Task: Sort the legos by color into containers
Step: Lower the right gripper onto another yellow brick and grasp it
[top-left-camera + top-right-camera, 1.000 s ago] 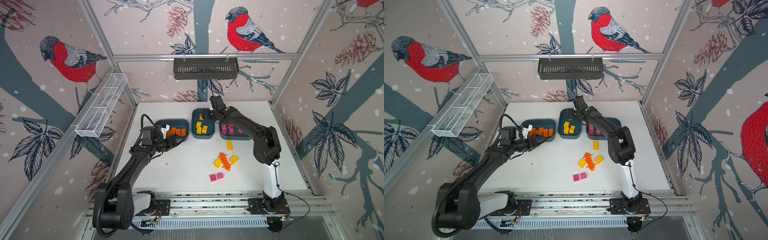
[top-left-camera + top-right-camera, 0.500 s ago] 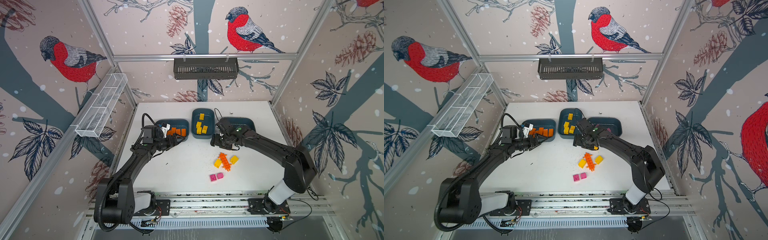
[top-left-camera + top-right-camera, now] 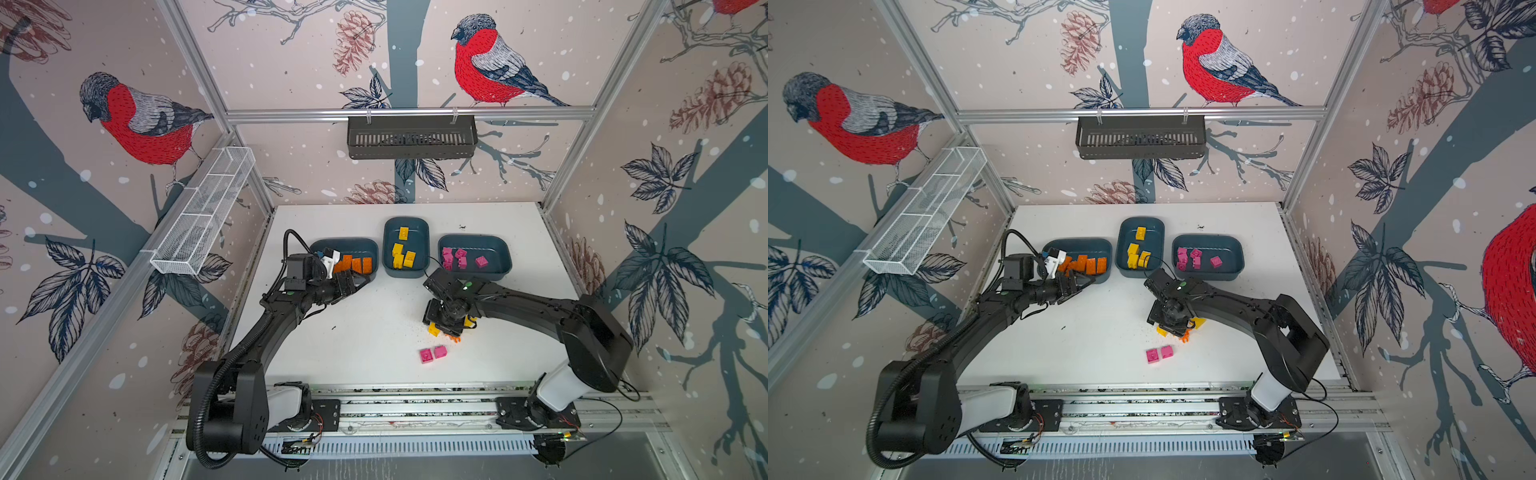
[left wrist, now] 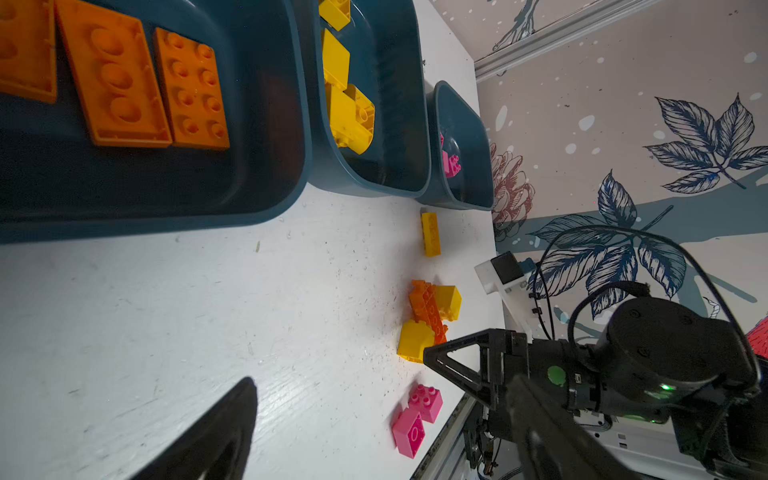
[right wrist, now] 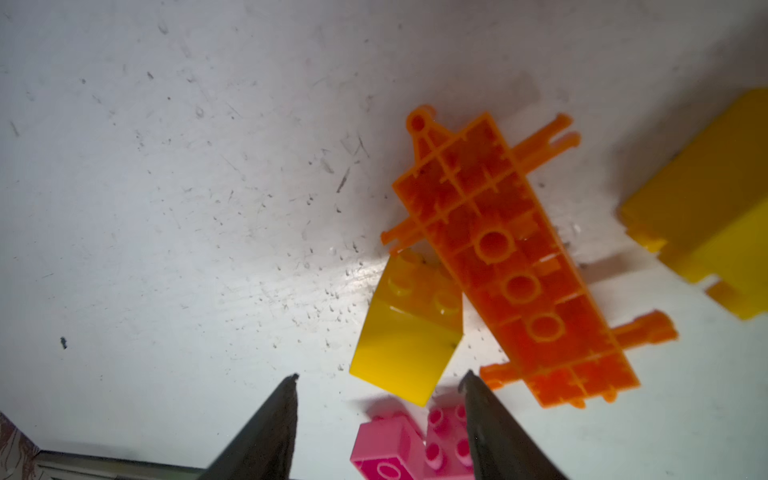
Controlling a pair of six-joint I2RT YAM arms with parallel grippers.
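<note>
Three teal containers stand in a row: the left [image 3: 345,240] holds orange legos [image 3: 353,264], the middle [image 3: 417,235] yellow ones [image 3: 402,254], the right [image 3: 496,253] pink ones [image 3: 455,257]. Loose on the table lie a spiky orange piece [image 5: 511,266], a yellow slope brick [image 5: 409,332], another yellow brick [image 5: 706,208] and two pink bricks [image 3: 432,354]. My right gripper [image 5: 381,374] hangs open over this pile [image 3: 444,328], its tips either side of the slope brick's near end without touching it. My left gripper [image 3: 360,281] is open and empty beside the orange container.
In the left wrist view one more yellow oblong brick [image 4: 431,233] lies on the table in front of the pink container; the right arm hides it from above. A black slotted basket [image 3: 411,137] and a white wire tray [image 3: 203,216] hang on the walls.
My right arm has swung from the middle container forward and down onto the loose pile, and its jaws have narrowed. The left arm has hardly moved.
</note>
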